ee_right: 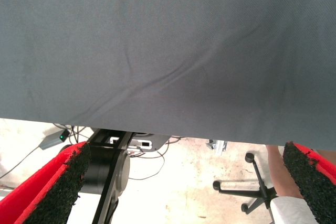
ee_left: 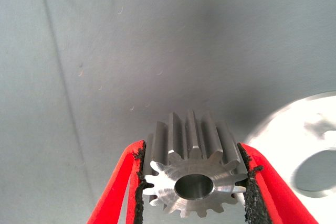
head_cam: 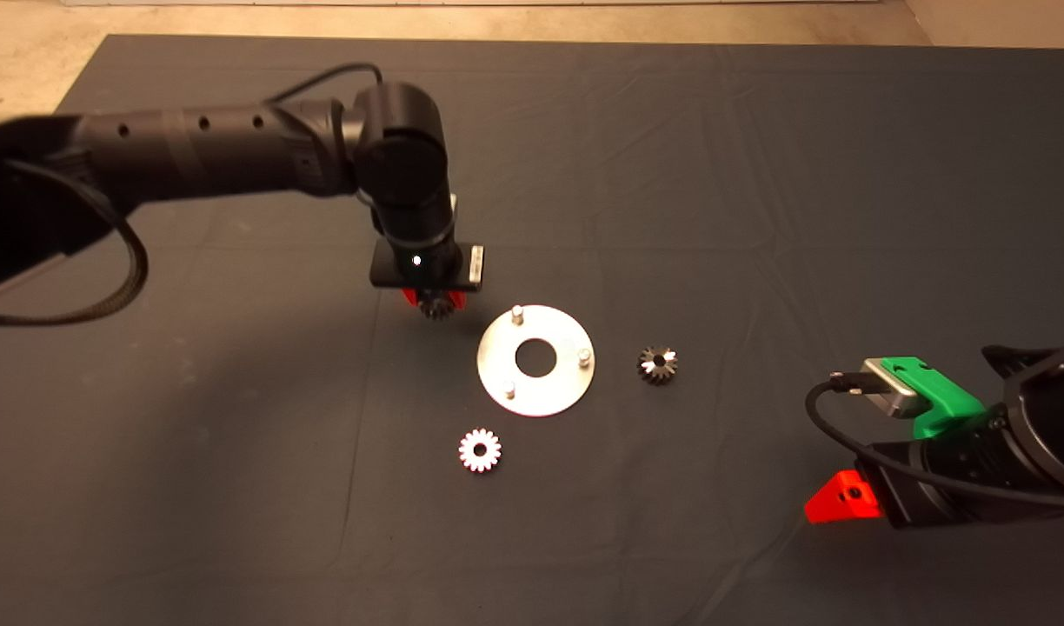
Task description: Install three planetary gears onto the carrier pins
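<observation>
A small shiny toothed gear (ee_left: pixel 191 174) sits pinched between the left gripper's (head_cam: pixel 434 300) red fingers (ee_left: pixel 118 184), its centre hole facing the wrist camera, just beside the silver plate's (head_cam: pixel 536 391) rim. Three bare pins (head_cam: pixel 516 313) stand upright on that plate. One dark gear (head_cam: pixel 658 363) lies flat near the plate, a bright one (head_cam: pixel 480 450) near its other side. The right gripper (head_cam: pixel 845 500) waits well apart, fingers spread open. No writing is legible.

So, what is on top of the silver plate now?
On the silver plate only its three carrier pins stand, all bare. No gear sits there; the left tool holds one beside it.
</observation>
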{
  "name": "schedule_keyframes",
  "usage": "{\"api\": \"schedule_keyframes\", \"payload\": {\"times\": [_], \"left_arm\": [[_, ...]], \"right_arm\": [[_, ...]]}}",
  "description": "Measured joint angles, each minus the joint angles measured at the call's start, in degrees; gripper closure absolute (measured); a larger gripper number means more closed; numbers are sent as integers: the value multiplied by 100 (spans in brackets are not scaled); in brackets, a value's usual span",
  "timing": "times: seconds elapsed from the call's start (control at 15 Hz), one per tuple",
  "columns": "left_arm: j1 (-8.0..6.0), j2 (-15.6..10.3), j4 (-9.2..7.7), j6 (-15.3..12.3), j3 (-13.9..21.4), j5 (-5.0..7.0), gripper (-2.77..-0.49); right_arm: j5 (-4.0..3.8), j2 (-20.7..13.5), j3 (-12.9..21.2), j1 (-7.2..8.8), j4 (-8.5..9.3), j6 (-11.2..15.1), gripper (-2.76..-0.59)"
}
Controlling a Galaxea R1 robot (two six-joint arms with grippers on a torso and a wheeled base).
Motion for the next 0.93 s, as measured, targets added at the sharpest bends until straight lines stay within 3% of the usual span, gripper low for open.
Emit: {"api": "schedule_keyframes", "payload": {"times": [0.33,0.67,0.93], "left_arm": [[17,340,-96,41,-20,34,-96],[15,723,-313,41,-58,-2,-96],[17,916,-316,105,-522,33,-96]], "right_arm": [[-2,0,0,0,0,0,-273],[-5,0,0,0,0,0,-273],[-1,0,0,0,0,0,-273]]}}
